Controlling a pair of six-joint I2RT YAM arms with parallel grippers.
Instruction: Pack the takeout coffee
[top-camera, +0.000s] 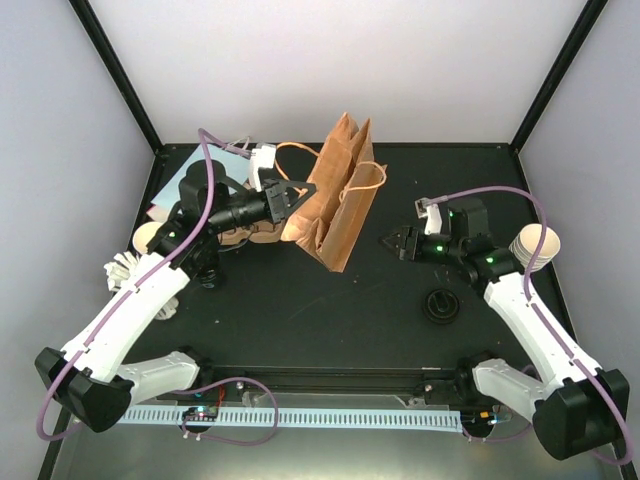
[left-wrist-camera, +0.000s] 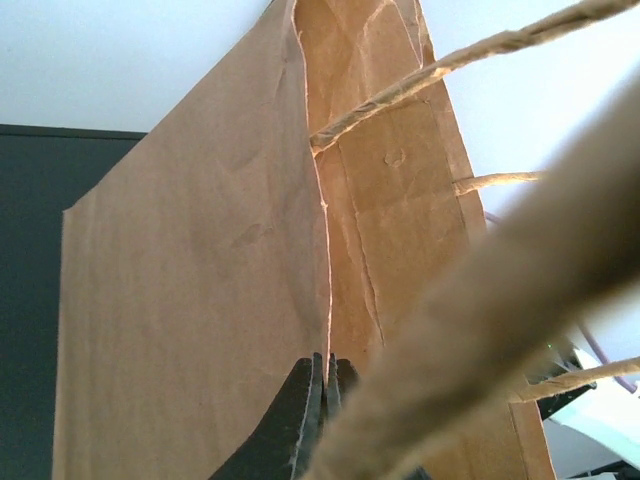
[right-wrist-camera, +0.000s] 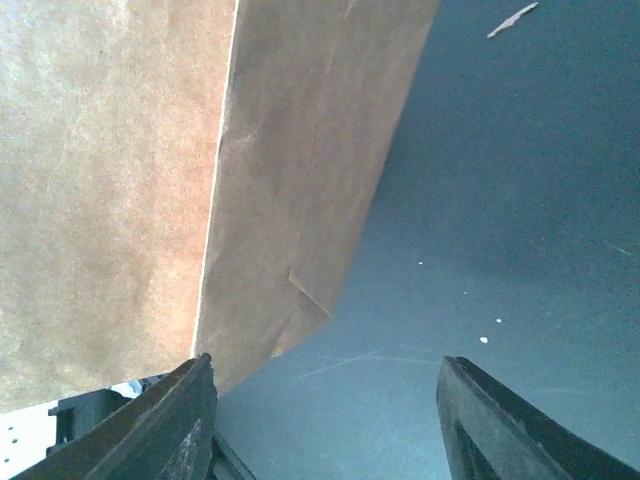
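**Left jaws:** clenched on the top edge of the upright brown paper bag (top-camera: 335, 205). In the left wrist view the black fingers (left-wrist-camera: 305, 415) are pressed together on the edge of the bag's wall. One twine handle loops out on the near side by the jaws, the other on the bag's far side.

**Right jaws:** spread, with nothing between the fingers (right-wrist-camera: 175, 420). The bag's lower corner is ahead of them, off toward one finger and not touching. The bare black tabletop (right-wrist-camera: 500, 200) lies under the gap.

**Takeout coffee:** none is in either jaws.
- A round black plastic lid (top-camera: 440, 304) lies flat on the tabletop, near the right jaws on the side toward the arm bases.
- A cream-lined paper cup (top-camera: 535, 247) sits behind the right jaws, past the wrist and well apart. Its outer wall looks pale and ribbed from above, so it may be a stack.
- A second cream-lined cup (top-camera: 148, 238) sits well behind the left jaws, past the elbow, and is partly covered by the arm.

**Hidden or unclear:**
- No view shows all of the bag's interior.
- Tan shapes (top-camera: 250, 236) under the left wrist are half covered and cannot be identified.
- A flat pale-blue bag (top-camera: 235, 150) is mostly under the left arm.
- In the left wrist view a blurred handle strand crosses the lower right of the frame.
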